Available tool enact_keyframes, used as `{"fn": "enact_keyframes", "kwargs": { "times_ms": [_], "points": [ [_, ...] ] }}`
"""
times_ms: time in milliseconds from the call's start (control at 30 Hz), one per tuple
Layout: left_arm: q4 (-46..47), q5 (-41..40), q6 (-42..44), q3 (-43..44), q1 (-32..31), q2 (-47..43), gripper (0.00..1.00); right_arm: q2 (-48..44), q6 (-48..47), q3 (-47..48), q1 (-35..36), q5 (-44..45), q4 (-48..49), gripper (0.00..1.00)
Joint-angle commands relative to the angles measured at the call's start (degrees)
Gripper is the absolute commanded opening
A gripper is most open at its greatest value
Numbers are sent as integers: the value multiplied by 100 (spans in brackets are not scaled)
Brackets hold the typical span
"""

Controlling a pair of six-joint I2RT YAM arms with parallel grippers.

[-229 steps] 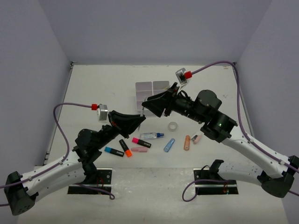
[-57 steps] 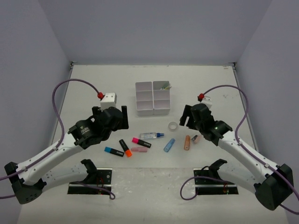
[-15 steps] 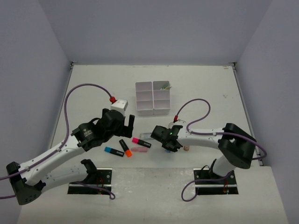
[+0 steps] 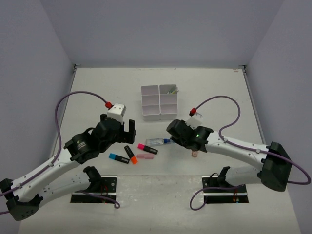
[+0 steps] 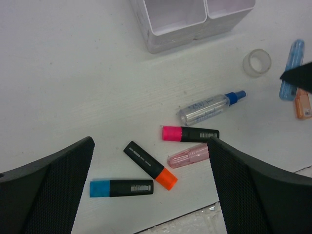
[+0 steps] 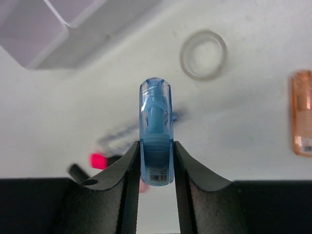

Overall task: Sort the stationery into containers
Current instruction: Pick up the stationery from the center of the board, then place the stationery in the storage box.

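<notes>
My right gripper (image 6: 156,146) is shut on a short translucent blue pen (image 6: 156,122), held off the table and pointing away from the camera. In the top view this gripper (image 4: 172,130) hangs right of the blue-capped glue pen (image 4: 158,142) and hides the blue pen. My left gripper (image 5: 149,141) is open above the black highlighters with blue (image 5: 122,187), orange (image 5: 150,165) and pink (image 5: 190,133) ends and a pale pink piece (image 5: 189,156). The white six-compartment tray (image 4: 159,102) stands further back. A clear tape ring (image 6: 203,54) and an orange piece (image 6: 302,113) lie below the right gripper.
One back compartment of the tray holds a few thin items (image 4: 170,89). Purple cables loop over both arms. The arm bases and black mounting plates (image 4: 95,187) sit at the near edge. Grey walls close the table on three sides.
My right gripper has shut on the blue pen and lifted it. The left arm has shifted slightly left, now open.
</notes>
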Motion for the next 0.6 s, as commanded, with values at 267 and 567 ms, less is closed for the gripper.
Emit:
{"fn": "enact_keyframes", "kwargs": {
  "times_ms": [267, 567],
  "points": [
    [235, -279, -103, -146, 1, -677, 100, 1865, 1893, 2627, -1747, 23, 822, 0],
    [271, -252, -71, -156, 9, -752, 100, 2654, 2830, 3503, -1948, -335, 691, 0]
  ]
}}
